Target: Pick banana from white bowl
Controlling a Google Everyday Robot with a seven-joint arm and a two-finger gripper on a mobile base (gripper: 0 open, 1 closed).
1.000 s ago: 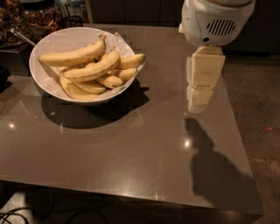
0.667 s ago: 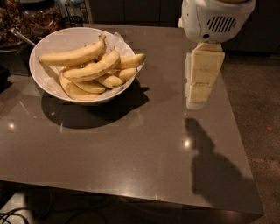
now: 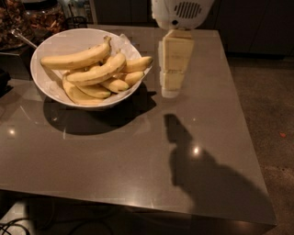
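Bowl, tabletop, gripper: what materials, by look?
White bowl: probably glazed ceramic, glossy smooth white wall; could be plastic. Tabletop: polished grey-brown stone or laminate, mirrors light spots. Gripper, hanging beside the bowl above the tabletop: cream matte plastic or rubber, no glare.

The pale gripper (image 3: 171, 89) hangs pointing down at a slight tilt beneath the rounded white wrist housing (image 3: 181, 13), toward the far side, a little right of centre.
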